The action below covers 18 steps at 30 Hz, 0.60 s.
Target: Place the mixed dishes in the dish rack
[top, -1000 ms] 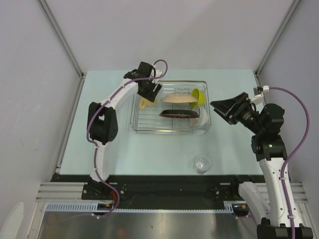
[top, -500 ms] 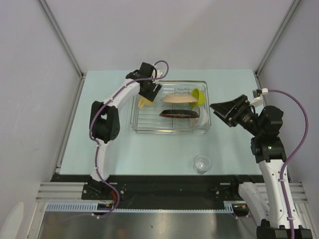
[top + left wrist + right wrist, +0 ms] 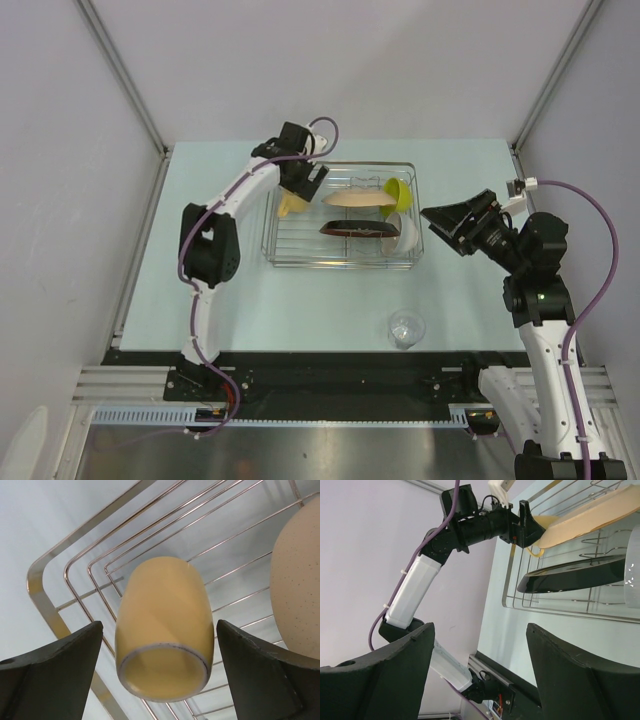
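The dish rack (image 3: 340,263) stands mid-table. In it the tan leaf-patterned plate (image 3: 352,198), the dark-red-rimmed plate (image 3: 355,229), the lime-green bowl (image 3: 397,190) and the white bowl (image 3: 405,232) stand on edge. The yellow mug (image 3: 290,206) lies at the rack's far-left corner. My left gripper (image 3: 302,180) is open just above it; in the left wrist view the mug (image 3: 162,630) sits between the fingers (image 3: 55,675) with gaps on both sides. My right gripper (image 3: 442,224) is open and empty, raised right of the rack. The clear glass (image 3: 407,328) stands near the front edge.
The right wrist view shows the rack's left rim (image 3: 510,580), the two plates and the left arm (image 3: 470,527) beyond. Grey walls enclose the table on three sides. The rack's left half holds only the mug.
My left gripper has shifted slightly back over the mug. My right gripper has stayed in place. The dishes have not moved.
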Each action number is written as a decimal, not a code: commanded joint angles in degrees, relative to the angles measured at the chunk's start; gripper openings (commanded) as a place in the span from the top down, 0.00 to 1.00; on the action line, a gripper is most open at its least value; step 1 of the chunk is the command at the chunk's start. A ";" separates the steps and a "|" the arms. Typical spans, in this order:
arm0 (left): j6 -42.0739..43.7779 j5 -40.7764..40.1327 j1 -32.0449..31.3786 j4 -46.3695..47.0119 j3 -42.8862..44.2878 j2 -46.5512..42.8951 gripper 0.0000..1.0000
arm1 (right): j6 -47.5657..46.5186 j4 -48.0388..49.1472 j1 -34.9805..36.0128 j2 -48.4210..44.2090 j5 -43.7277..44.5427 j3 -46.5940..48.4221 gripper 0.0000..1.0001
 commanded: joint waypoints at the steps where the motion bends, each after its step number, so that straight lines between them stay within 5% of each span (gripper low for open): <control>1: -0.71 -0.12 -0.42 1.37 3.66 -7.40 0.00 | -1.23 0.52 -0.27 -0.65 -0.14 -0.12 0.20; 7: -0.45 0.05 -0.51 -0.30 6.83 -13.19 0.00 | -2.37 0.26 -0.18 -0.74 0.12 -0.21 0.14; 10: -0.45 1.10 -0.51 -1.00 7.27 -16.79 0.00 | -4.47 -1.84 -0.18 -1.09 1.18 -0.12 0.00; 18: -2.38 6.38 -0.51 -3.46 4.73 -27.35 0.00 | -13.87 -18.34 0.78 0.40 8.29 0.75 0.00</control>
